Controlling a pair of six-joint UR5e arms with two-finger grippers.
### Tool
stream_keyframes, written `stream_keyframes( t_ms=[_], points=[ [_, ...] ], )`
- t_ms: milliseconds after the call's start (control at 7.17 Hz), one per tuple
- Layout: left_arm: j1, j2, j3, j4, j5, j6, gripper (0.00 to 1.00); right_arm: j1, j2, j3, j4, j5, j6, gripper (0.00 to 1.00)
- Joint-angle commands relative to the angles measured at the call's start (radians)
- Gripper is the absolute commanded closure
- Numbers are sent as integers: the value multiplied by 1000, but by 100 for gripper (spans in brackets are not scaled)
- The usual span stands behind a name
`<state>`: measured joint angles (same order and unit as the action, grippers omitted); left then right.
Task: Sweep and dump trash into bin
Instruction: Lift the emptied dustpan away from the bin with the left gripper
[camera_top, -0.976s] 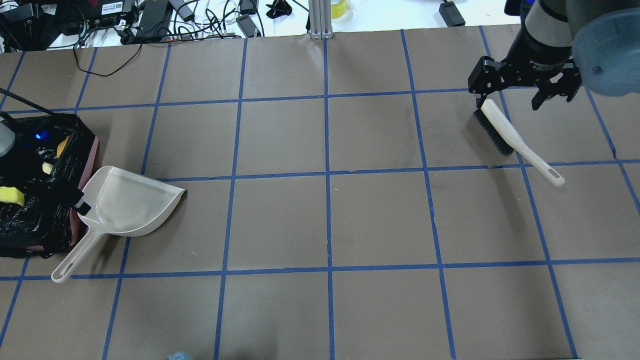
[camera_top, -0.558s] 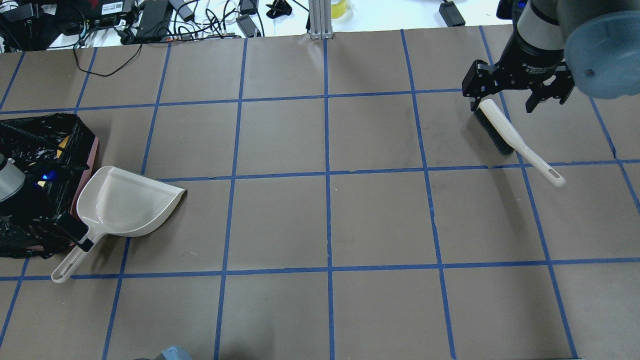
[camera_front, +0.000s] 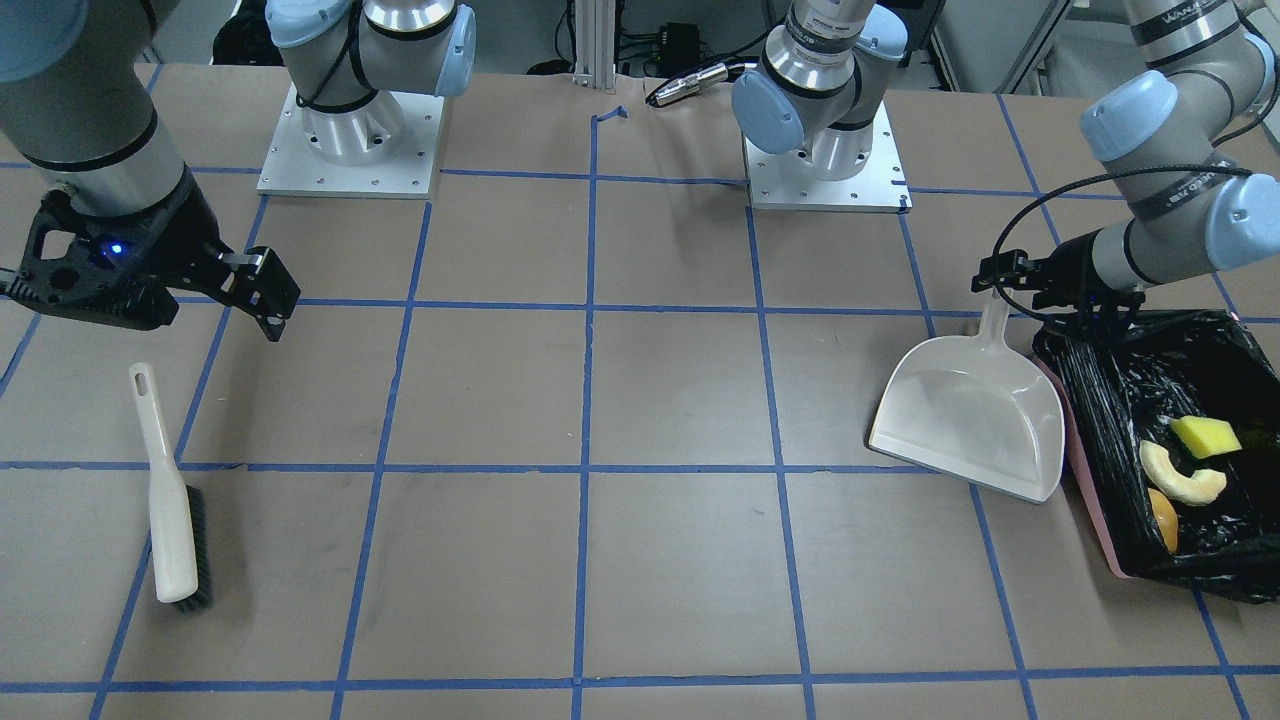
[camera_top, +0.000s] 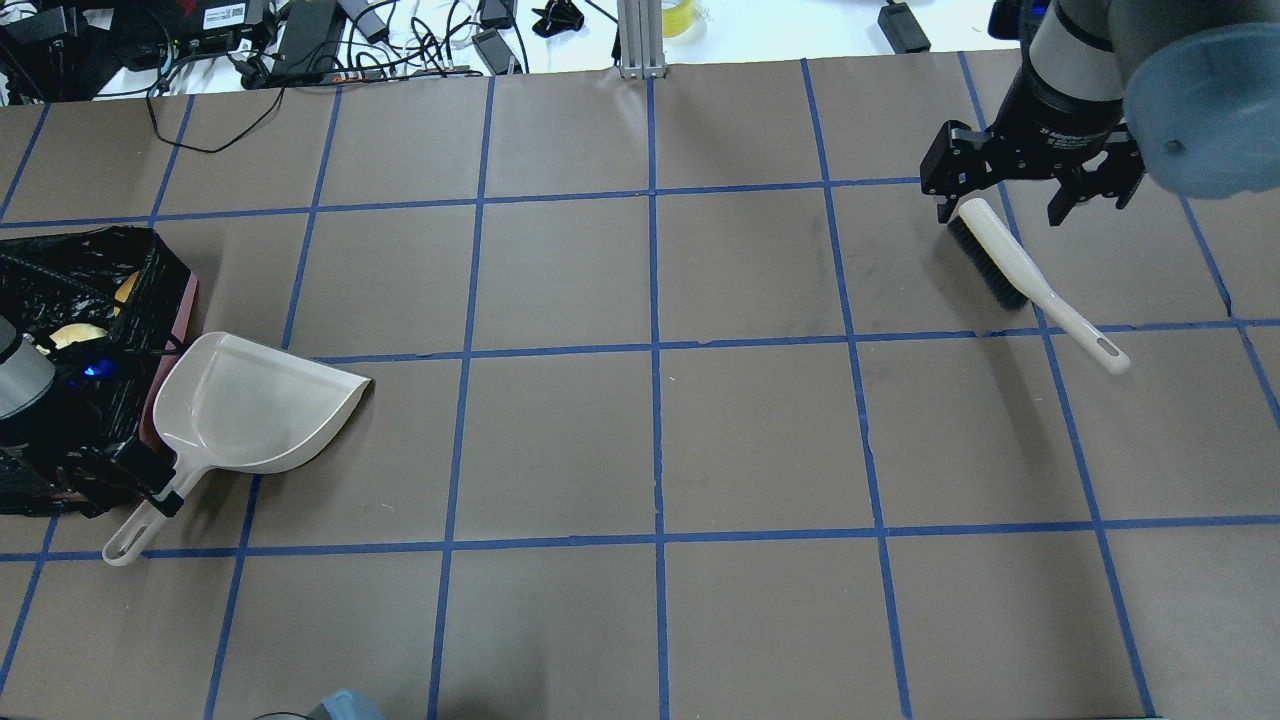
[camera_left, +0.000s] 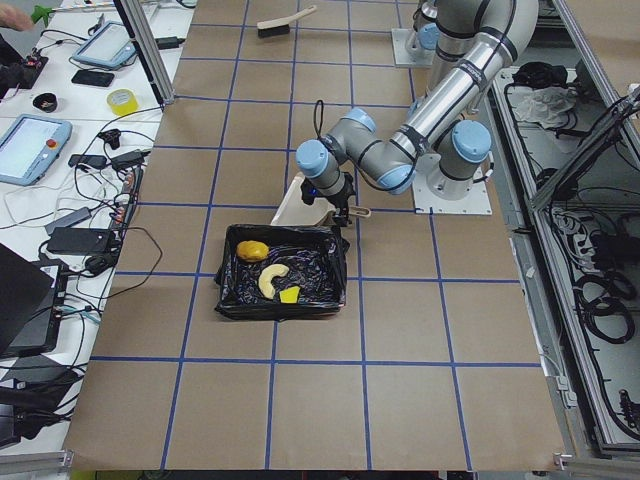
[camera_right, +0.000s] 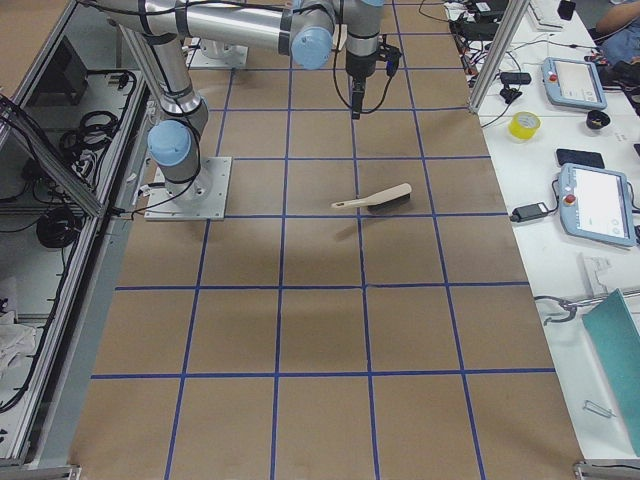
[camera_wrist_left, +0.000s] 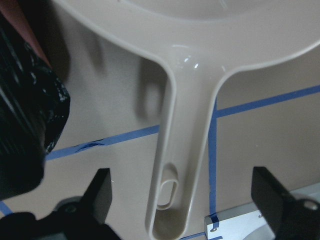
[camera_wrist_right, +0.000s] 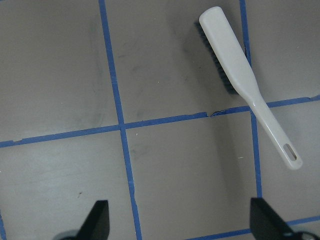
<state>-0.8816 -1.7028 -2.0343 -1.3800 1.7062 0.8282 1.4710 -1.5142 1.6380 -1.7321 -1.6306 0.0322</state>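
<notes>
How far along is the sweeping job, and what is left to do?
Done: all three trash pieces lie in the bin, and the dustpan sits empty beside it. In hand: nothing; the left claw is open astride the dustpan handle, the right claw open, apart from the brush lying flat. Left: seemingly grasping the dustpan by its handle.

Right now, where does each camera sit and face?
Front-facing: across the table, facing the robot; left arm at right.
Overhead: behind the robot, looking down; right gripper near brush.
Exterior left: table end by the bin; left arm near.
Exterior right: opposite end; right arm near.
Left wrist: down on the dustpan handle between open fingers.
Right wrist: down on the brush, fingers showing.
Front-facing and overhead share the dustpan.
</notes>
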Motion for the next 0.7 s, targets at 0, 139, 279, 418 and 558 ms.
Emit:
stream_keyframes(
  t_ms=[0,139,279,418,558],
  points=[
    [-25,0,-33,4,-2,-35,3,2,-1,-4,2,2,0,0],
    [-25,-4,-34,19,4,-31,10,2,-3,-10,5,3,0,0],
    [-26,-8,-23,31,6,-26,46,8,-23,-15,17,17,3,0],
    [-26,-9,-8,36,4,-24,99,50,-29,-12,16,0,21,0],
    [-26,-9,-4,36,3,-23,100,96,-37,-14,17,2,59,0]
  ],
)
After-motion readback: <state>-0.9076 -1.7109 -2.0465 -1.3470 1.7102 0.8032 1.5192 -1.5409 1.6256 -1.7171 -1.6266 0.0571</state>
